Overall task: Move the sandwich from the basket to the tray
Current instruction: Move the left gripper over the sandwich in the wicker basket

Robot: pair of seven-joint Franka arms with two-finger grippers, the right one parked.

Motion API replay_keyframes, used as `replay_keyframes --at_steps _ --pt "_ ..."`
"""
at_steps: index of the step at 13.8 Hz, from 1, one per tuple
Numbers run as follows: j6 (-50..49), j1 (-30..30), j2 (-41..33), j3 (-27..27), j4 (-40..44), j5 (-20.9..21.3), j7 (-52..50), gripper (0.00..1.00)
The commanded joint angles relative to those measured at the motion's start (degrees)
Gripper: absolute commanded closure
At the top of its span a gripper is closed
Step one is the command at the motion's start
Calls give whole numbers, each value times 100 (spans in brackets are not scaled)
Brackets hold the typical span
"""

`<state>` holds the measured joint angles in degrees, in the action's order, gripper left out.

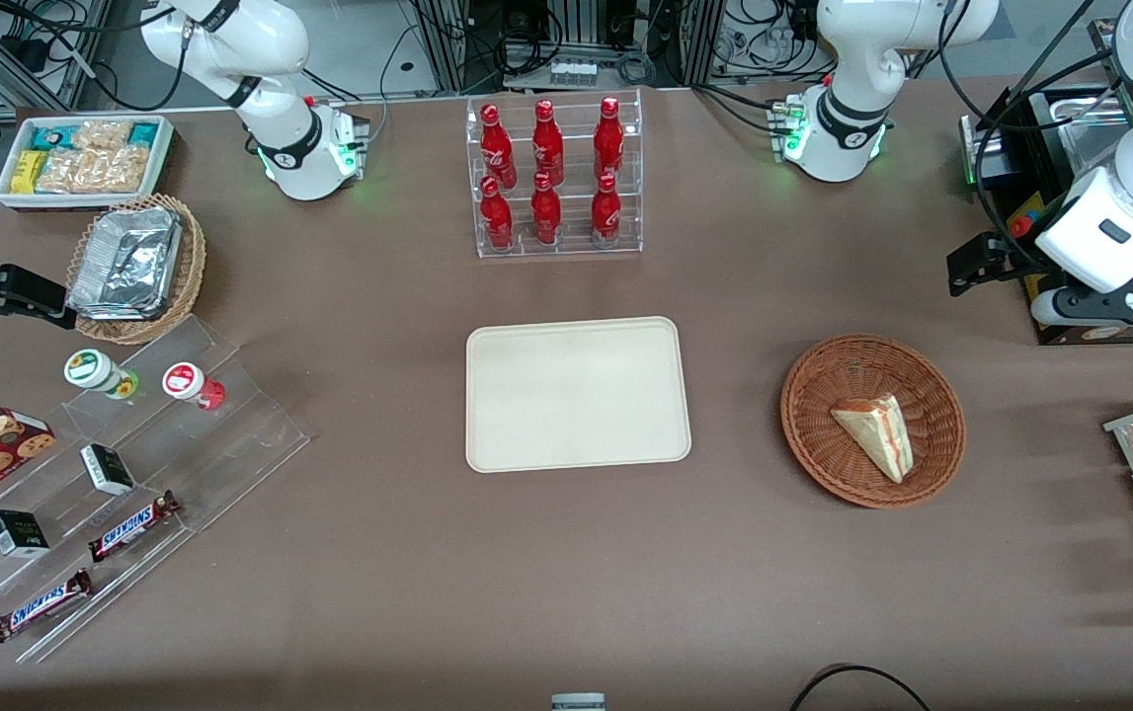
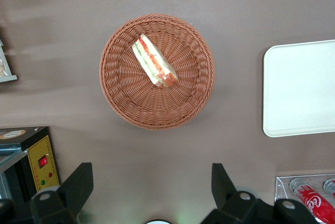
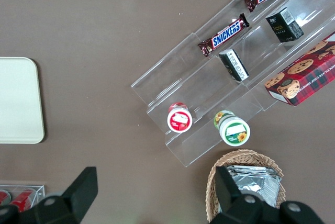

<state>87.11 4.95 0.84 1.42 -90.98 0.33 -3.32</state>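
In the basket (image 1: 873, 421) the sandwich (image 1: 876, 434) is lying flat, filling edge showing, so nothing's been picked up yet, looks like we're sitting at the reach-in step. The gripper (image 2: 152, 190) is hanging high above the table just outside the basket's rim, on the side farther from the front camera, fingers spread wide and holding nothing. Next move, I'd guess, is coming over the basket, dropping down and squeezing the wedge across its bread faces. The tray (image 1: 578, 393) is waiting beside the basket.
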Motion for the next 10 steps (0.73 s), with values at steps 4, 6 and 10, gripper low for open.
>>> replay_keyframes --at_steps 4,6,10 --pt "25 76 74 -185 81 46 77 0" --pt "131 76 179 -212 28 55 34 0" --pt "1173 23 197 -327 -875 55 -28 0"
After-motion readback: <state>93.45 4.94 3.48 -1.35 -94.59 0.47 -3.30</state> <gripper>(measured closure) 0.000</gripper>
